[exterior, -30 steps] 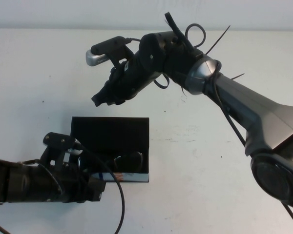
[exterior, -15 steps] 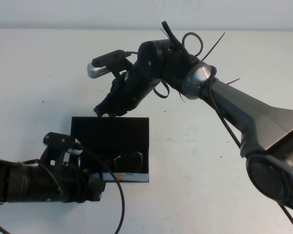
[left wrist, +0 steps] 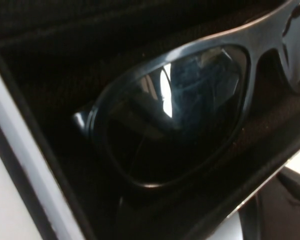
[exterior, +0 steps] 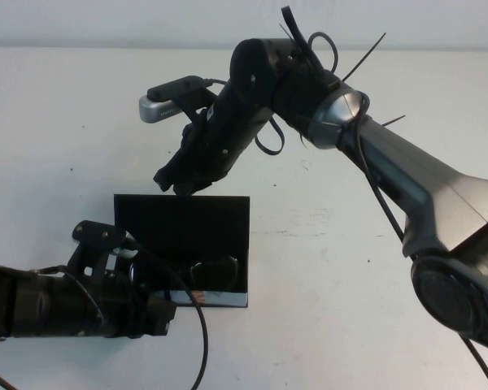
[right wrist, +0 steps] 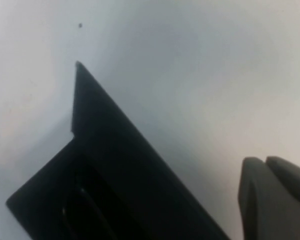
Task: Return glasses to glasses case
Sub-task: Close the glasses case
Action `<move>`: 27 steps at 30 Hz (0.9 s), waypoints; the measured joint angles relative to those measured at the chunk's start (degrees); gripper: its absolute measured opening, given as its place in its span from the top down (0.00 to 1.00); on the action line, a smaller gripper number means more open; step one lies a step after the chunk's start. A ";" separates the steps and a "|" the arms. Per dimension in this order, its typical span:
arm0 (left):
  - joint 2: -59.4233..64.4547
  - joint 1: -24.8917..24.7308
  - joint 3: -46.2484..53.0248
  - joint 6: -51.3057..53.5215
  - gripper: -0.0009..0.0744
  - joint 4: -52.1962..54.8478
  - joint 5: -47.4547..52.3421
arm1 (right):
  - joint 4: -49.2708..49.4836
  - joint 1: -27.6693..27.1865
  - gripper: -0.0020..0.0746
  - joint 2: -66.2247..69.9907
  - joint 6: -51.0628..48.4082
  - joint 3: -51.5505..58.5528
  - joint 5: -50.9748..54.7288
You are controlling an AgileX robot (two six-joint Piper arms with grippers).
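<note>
A robot test bench in a lab-like room

A plain white bench [exterior: 57, 122] fills the high view and runs back to a pale bare wall [exterior: 106, 20]; its surface is scuffed and flecked with small dark marks. Two black arms with exposed cables and loose zip ties reach over it: the left gripper [exterior: 150, 313] sits low at the near edge against the open glasses case [exterior: 183, 223] that holds the glasses [exterior: 215, 270], and the right gripper [exterior: 175, 175] hangs just above the case's raised lid. A silver wrist camera [exterior: 167, 101] is bolted to the right arm. The bare surroundings and the instrumented rig suggest a robotics lab, not a home.
</note>
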 joint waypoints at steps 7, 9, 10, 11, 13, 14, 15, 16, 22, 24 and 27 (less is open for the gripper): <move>0.00 0.00 0.00 0.09 0.99 0.00 0.00 | 1.05 0.10 0.99 0.00 0.74 -1.58 2.17; 0.00 0.00 0.00 0.22 0.99 0.00 0.00 | 1.76 0.21 0.99 -0.28 1.29 -1.29 2.17; 0.00 0.00 0.00 0.47 0.99 0.00 0.00 | 1.87 0.34 0.99 -0.59 1.36 -0.82 2.17; 0.00 0.00 0.00 0.74 0.99 0.00 0.00 | 1.97 0.47 0.99 -1.11 1.72 0.08 2.17; 0.00 0.00 0.00 1.12 0.99 0.00 -0.10 | 2.11 0.96 0.99 -2.56 2.26 2.72 2.17; 0.00 0.00 0.00 1.39 0.99 0.00 -0.10 | 2.11 1.18 0.99 -3.35 2.51 4.24 2.17; 0.00 0.00 0.00 1.53 0.99 0.00 -0.10 | 2.11 1.47 0.99 -4.18 2.52 5.83 2.17; 0.00 0.00 0.00 1.70 0.99 0.00 -0.10 | 2.20 1.76 0.99 -4.89 2.64 7.16 2.17; 0.00 0.00 0.00 2.80 0.99 0.00 -0.22 | 2.70 3.49 0.99 -9.51 2.77 15.91 2.17; 0.00 0.00 0.00 2.89 0.99 0.00 -0.22 | 2.84 3.86 0.99 -10.87 2.87 18.63 2.17; 0.00 0.00 0.00 2.89 0.99 0.00 -0.31 | 3.19 4.52 0.99 -12.26 2.87 22.23 2.17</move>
